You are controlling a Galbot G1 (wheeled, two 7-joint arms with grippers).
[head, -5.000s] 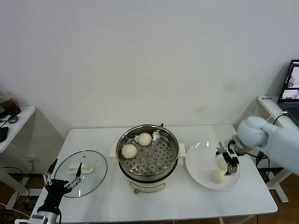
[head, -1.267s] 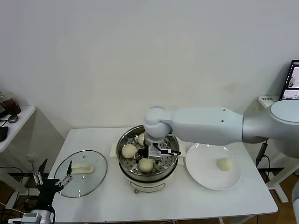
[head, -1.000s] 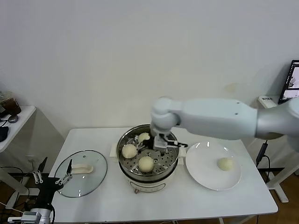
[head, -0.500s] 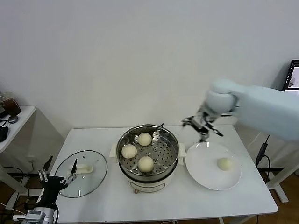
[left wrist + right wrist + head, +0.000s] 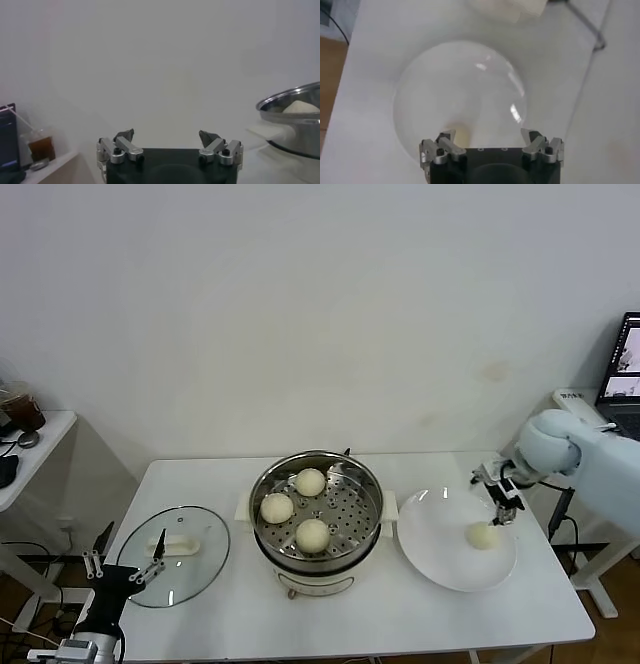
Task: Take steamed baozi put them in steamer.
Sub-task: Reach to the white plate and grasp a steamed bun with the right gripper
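Three steamed baozi (image 5: 310, 481) (image 5: 276, 507) (image 5: 313, 534) lie on the perforated tray inside the steamer (image 5: 366, 480), a shiny steel pot on a cream base at the table's middle. Another baozi (image 5: 484, 535) rests on the white plate (image 5: 435, 549) to the right; in the right wrist view it is the pale bun (image 5: 461, 135) at the plate's (image 5: 440, 85) near side. My right gripper (image 5: 499, 496) hangs open just above that bun, empty. My left gripper (image 5: 125, 566) stands open and empty, raised by the table's front left corner.
A round glass lid (image 5: 175, 554) with a white handle lies flat on the table left of the steamer. A laptop (image 5: 625, 374) sits on a side desk at the far right. A small side table (image 5: 30, 446) with a drink stands at the far left.
My right arm has swung away from the steamer, over the plate's far rim, and down toward the bun on the plate. The third bun stays in the steamer. The left arm barely shifted.
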